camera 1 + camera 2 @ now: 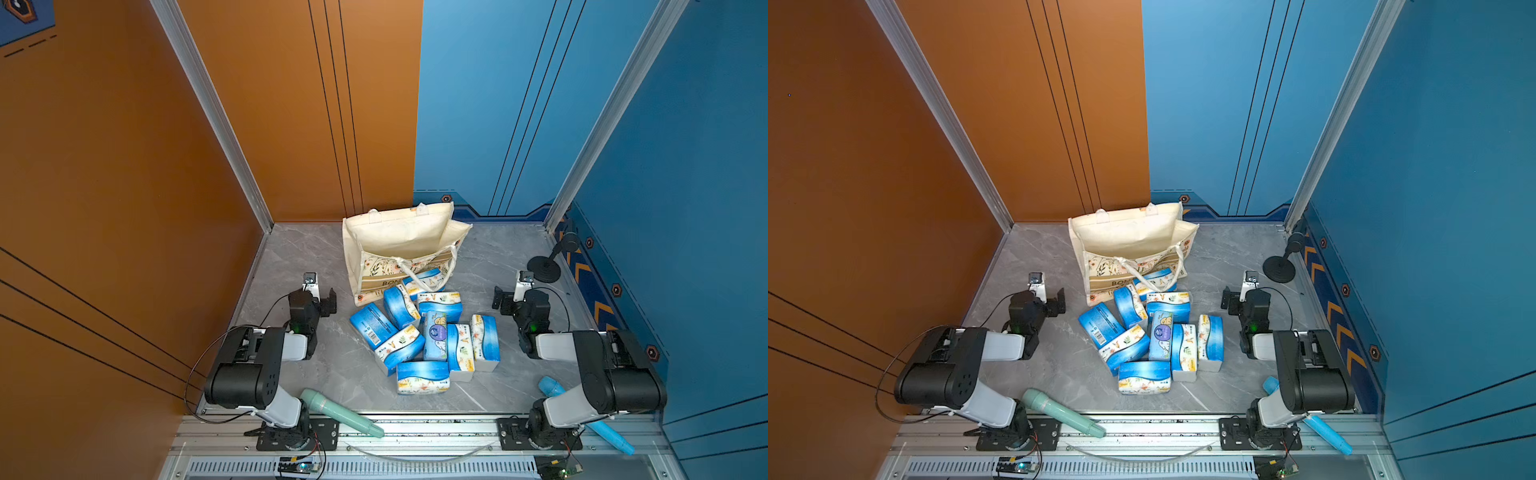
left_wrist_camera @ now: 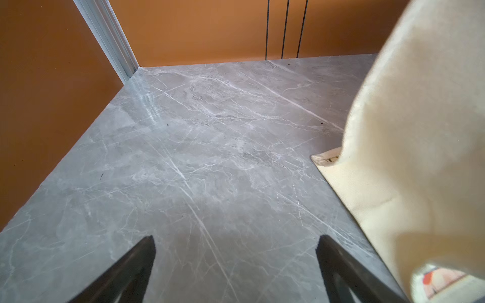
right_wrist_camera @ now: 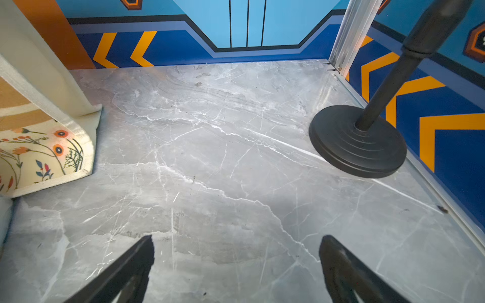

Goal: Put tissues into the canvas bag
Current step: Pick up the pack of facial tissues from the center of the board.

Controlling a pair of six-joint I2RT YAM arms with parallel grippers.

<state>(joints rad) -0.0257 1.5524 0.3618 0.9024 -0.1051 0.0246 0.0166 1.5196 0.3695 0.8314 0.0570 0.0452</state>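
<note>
1. The tissues (image 1: 434, 338) are seen heaped mid-table on the grey marble table (image 1: 291, 266), between the two arms. None is held.
2. The canvas bag (image 1: 395, 237) is stood upright with its mouth open, just behind the heap. The nearest packs are leaned against its front.
3. The left gripper (image 2: 236, 238) is seen spread wide over bare table beside the bag, nothing gripped.
4. The right gripper (image 3: 237, 237) is spread wide too, empty, near a black stand (image 3: 357, 141).

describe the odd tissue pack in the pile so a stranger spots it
Find the cream canvas bag at the back. Among the tissues heaped before it, look mid-pile: the pale pack with a round purple badge, where neighbours show blue waves and flowers.
</note>
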